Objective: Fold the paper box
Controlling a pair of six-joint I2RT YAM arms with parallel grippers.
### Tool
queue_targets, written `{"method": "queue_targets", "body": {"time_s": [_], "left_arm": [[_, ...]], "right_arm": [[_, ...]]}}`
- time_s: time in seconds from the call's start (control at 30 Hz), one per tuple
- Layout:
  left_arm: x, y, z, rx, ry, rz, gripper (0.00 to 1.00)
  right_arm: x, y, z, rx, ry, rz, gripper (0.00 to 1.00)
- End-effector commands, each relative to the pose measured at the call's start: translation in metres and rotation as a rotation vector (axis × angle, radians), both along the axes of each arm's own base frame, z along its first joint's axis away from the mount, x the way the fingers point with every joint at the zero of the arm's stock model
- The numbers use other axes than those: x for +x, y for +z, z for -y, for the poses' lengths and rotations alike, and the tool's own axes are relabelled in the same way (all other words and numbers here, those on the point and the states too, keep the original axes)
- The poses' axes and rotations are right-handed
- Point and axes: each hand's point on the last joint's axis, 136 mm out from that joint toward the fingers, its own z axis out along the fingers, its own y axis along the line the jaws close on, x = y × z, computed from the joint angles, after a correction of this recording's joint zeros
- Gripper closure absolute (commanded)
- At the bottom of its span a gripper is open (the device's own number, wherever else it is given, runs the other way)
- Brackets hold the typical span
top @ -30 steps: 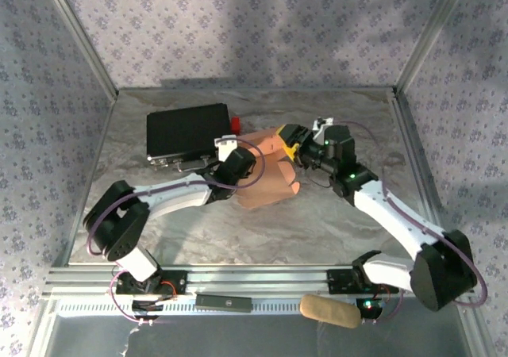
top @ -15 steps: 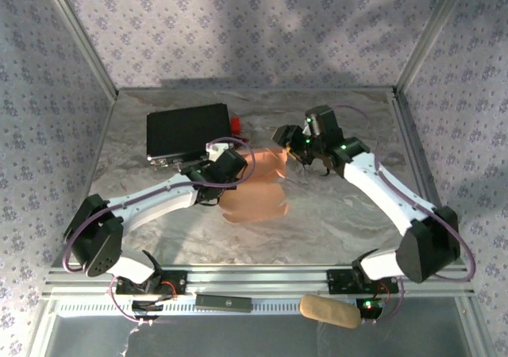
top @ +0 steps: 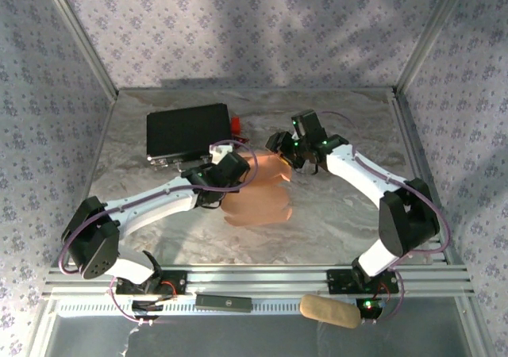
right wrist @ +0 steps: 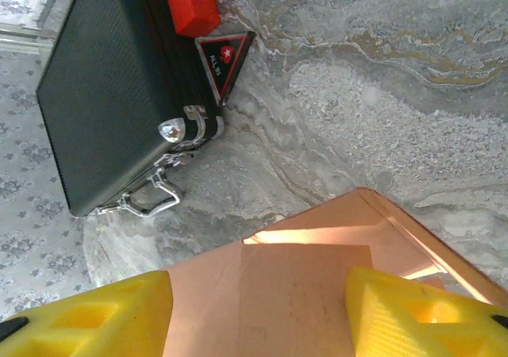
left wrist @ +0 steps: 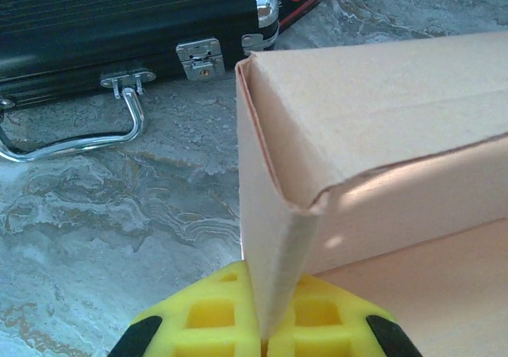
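1. Where the two arms meet near the middle of the tabletop (top: pixel 341 226), the paper box (top: pixel 258 194) lies, salmon-orange and only partly formed. It sits just in front of the black case (top: pixel 188 132) and apart from it.
2. From the left wrist, the box shows an upright wall meeting a top panel at a creased corner, with a flat panel lower on the right.
3. The left jaws are clenched on the box's folded corner edge. The thin cardboard runs down between the yellow fingertips (left wrist: pixel 210 321), which press it from both sides.
4. The right jaws are released and hang over the box's far right end. Their yellow fingers (right wrist: pixel 99 317) stand well apart, with a salmon panel of the box between them in the right wrist view. Whether either finger touches the cardboard cannot be told.
5. The black case lies at the far left of the tabletop, its chrome handle (left wrist: pixel 79 139) and latch (left wrist: pixel 198 59) facing the box.
6. A red block (right wrist: pixel 190 4) and a black triangular badge (right wrist: pixel 225 59) with a red star lie at the case's right end.
7. A tan pad (top: pixel 329 311) rests on the rail at the near edge, right of centre.
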Motion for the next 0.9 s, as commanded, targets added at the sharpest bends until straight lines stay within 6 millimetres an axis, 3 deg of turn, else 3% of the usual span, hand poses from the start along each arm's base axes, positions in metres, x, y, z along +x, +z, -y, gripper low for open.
{"method": "queue_targets", "body": {"time_s": [0.0,0.3,0.47,0.5,0.6,0.67,0.87], "left_arm": [[0.003,0.02,0.005,-0.034,-0.003,0.051,1.0],[0.004,0.023,0.016,-0.035,-0.032,0.085,1.0],[0.004,0.025,0.018,-0.034,-0.035,0.097,1.0],[0.004,0.026,0.018,-0.033,-0.034,0.099,1.0],[0.003,0.027,0.016,-0.03,-0.028,0.108,1.0],[0.002,0.029,0.015,-0.036,-0.026,0.117,1.0],[0.002,0.028,0.014,-0.036,-0.031,0.121,1.0]], "right_arm": [[0.002,0.003,-0.007,0.031,0.02,0.01,0.41],[-0.011,0.012,-0.029,0.104,0.032,0.004,0.53],[-0.011,0.017,-0.024,0.128,-0.001,0.017,0.65],[-0.011,0.019,-0.022,0.13,-0.007,0.023,0.63],[-0.016,0.025,-0.012,0.128,-0.025,0.056,0.44],[-0.022,0.027,-0.001,0.122,-0.055,0.093,0.37],[-0.053,0.014,0.033,0.067,-0.112,0.168,0.35]]}}
